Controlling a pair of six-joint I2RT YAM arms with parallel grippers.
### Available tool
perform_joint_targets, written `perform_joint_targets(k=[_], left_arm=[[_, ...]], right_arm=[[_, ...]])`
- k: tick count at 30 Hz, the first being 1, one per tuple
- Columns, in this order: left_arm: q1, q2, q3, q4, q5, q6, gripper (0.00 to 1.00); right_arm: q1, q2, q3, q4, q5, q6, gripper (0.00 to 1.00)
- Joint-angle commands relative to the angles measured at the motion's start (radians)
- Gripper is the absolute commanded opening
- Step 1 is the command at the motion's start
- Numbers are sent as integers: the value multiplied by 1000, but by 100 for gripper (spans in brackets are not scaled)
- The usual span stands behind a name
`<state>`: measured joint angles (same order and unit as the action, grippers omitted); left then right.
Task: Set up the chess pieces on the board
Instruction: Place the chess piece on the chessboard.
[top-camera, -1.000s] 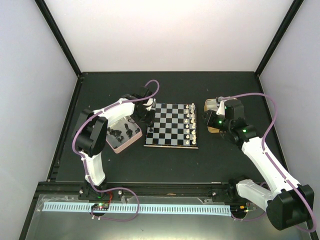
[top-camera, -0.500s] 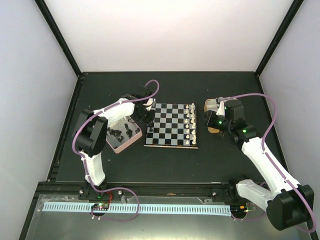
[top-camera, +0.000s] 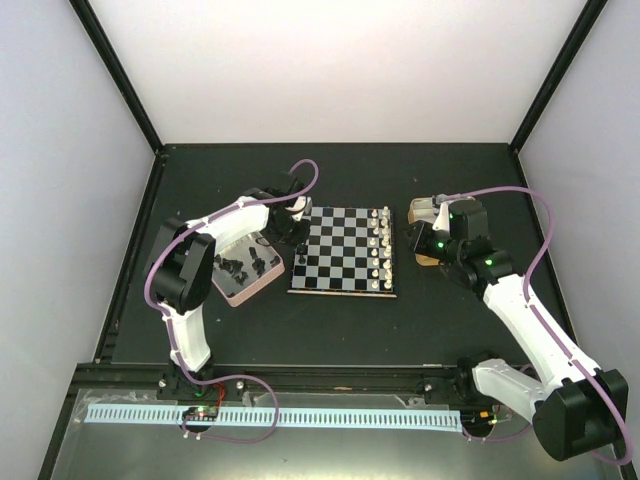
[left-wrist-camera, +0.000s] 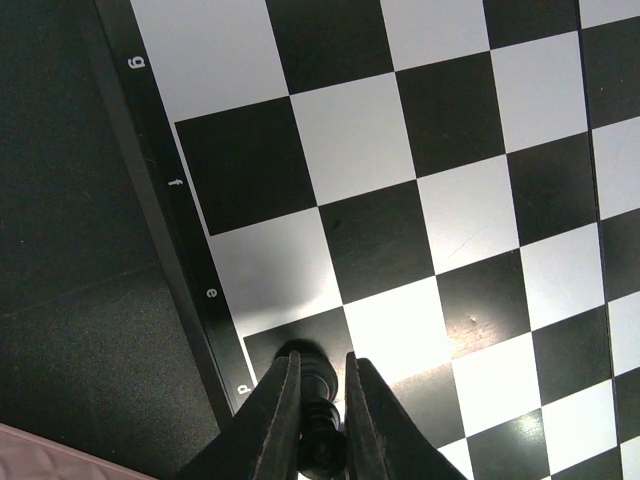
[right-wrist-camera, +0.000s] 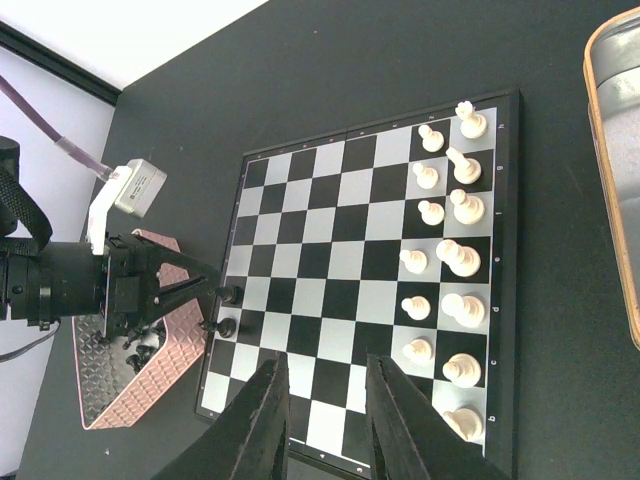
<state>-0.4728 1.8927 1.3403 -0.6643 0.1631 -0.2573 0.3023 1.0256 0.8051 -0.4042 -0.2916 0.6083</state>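
The board (top-camera: 338, 262) lies mid-table, with white pieces (top-camera: 380, 250) lined along its right side. My left gripper (top-camera: 298, 240) is at the board's left edge, shut on a black chess piece (left-wrist-camera: 318, 395) that stands over a dark edge square (left-wrist-camera: 290, 345). From the right wrist view, that held piece (right-wrist-camera: 232, 294) has a second black piece (right-wrist-camera: 226, 326) standing on the square beside it. More black pieces (top-camera: 232, 265) lie in the pink-rimmed tin (top-camera: 262, 282). My right gripper (right-wrist-camera: 325, 390) hovers open to the right of the board, by the gold-rimmed tin, with nothing between its fingers.
The pink-rimmed tin (right-wrist-camera: 110, 400) sits just left of the board. A gold-rimmed tin (top-camera: 424, 212) stands to the board's right, under the right wrist. Black frame posts and pale walls enclose the dark table.
The left gripper's fingers have drawn in slightly at the board's left edge. Neither arm has otherwise moved.
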Motion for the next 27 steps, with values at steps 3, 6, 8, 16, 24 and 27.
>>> perform_joint_targets(k=[3, 6, 8, 16, 24, 27], left_arm=[[-10, 1, 26, -3, 29, 4, 11], [-10, 5, 27, 0, 34, 6, 11], [-11, 6, 27, -1, 36, 6, 11], [-15, 2, 28, -20, 19, 11, 21], [-15, -30, 62, -47, -37, 2, 39], [-13, -68, 60, -50, -72, -23, 45]], right_arm=[[-1, -9, -13, 11, 2, 2, 23], [0, -8, -12, 13, 3, 2, 23], [0, -6, -13, 14, 3, 1, 23], [1, -8, -15, 13, 1, 4, 23], [0, -12, -12, 11, 0, 2, 23], [0, -10, -10, 8, 0, 2, 23]])
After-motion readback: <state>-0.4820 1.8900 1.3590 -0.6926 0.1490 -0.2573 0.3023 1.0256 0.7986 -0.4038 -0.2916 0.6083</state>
